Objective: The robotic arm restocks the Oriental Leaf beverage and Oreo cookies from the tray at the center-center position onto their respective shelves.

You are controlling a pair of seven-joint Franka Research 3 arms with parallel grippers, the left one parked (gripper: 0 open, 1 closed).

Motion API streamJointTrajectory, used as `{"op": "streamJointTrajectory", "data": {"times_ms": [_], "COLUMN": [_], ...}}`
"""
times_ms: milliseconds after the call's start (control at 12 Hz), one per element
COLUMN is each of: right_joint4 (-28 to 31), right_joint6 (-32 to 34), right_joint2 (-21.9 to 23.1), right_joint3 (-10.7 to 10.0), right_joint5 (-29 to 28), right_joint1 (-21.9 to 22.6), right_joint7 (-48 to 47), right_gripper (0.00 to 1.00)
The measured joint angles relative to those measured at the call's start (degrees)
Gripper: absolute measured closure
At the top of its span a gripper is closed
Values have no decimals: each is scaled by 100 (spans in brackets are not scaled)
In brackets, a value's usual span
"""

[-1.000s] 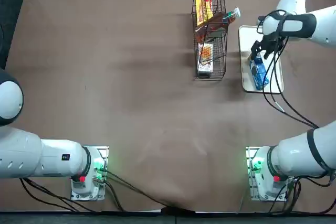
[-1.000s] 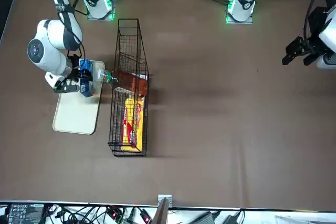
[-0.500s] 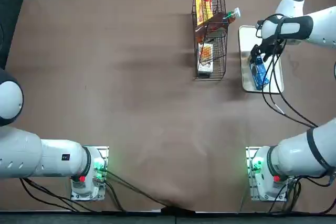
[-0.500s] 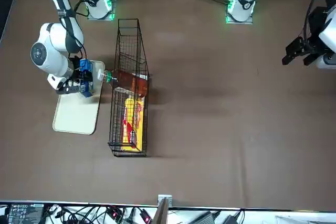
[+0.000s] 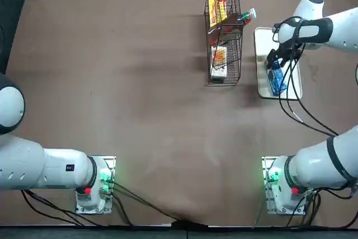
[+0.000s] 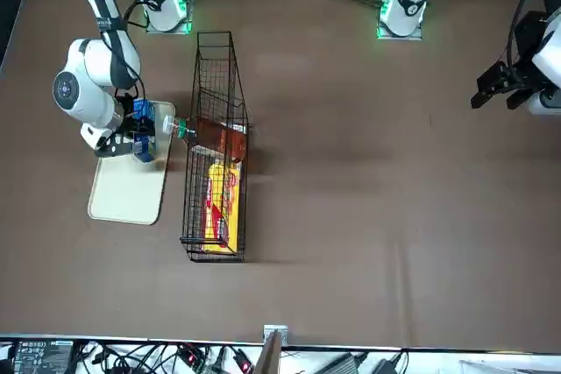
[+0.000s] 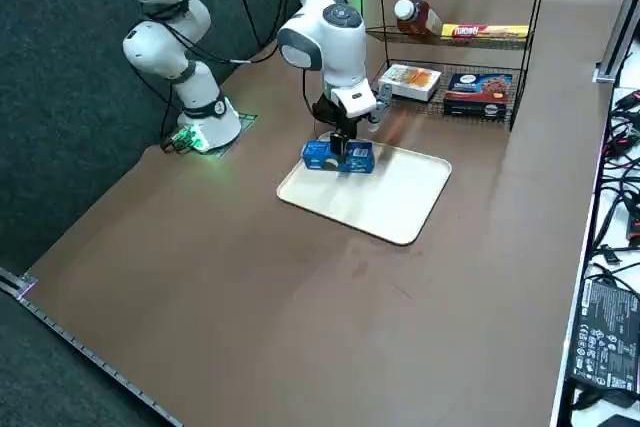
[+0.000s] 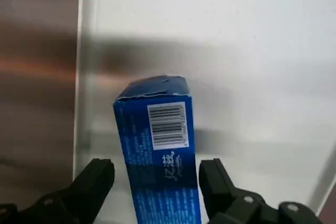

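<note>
Seen from overhead, a narrow black wire rack with tiers [image 5: 235, 74] stands near the middle of the top edge of the working area. On its upper tier, a slim clear plastic bottle of reddish-brown tea [image 7: 417, 21] lies on its side, its white cap [image 5: 252, 13] poking out toward the right, with a long yellow packet with red print [image 7: 487, 32] beside it. The tier below holds a white box with an orange picture [image 7: 410, 80] and a dark blue box with a cookie picture [image 7: 478, 93]. Just right of the rack is a flat white rectangular tray with rounded corners [image 7: 400, 192]. The small oblong blue Oreo packet [image 7: 356, 158] rests on it, in the half nearer the robot's bases. The right arm, white with dark bands [image 5: 341, 29], reaches in from the right. Its black gripper [image 8: 157, 167] is spread wide, one finger on each side of the packet.
</note>
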State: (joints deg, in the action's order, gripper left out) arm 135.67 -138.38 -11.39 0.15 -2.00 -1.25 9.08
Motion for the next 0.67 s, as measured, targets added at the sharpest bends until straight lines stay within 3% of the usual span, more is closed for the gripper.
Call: {"op": "streamJointTrajectory", "data": {"times_ms": [667], "right_joint4": [393], "right_joint6": [-353], "right_joint2": [-82], "right_joint3": [0], "right_joint5": [1], "right_joint1": [-1], "right_joint7": [16], "right_gripper": [1]}}
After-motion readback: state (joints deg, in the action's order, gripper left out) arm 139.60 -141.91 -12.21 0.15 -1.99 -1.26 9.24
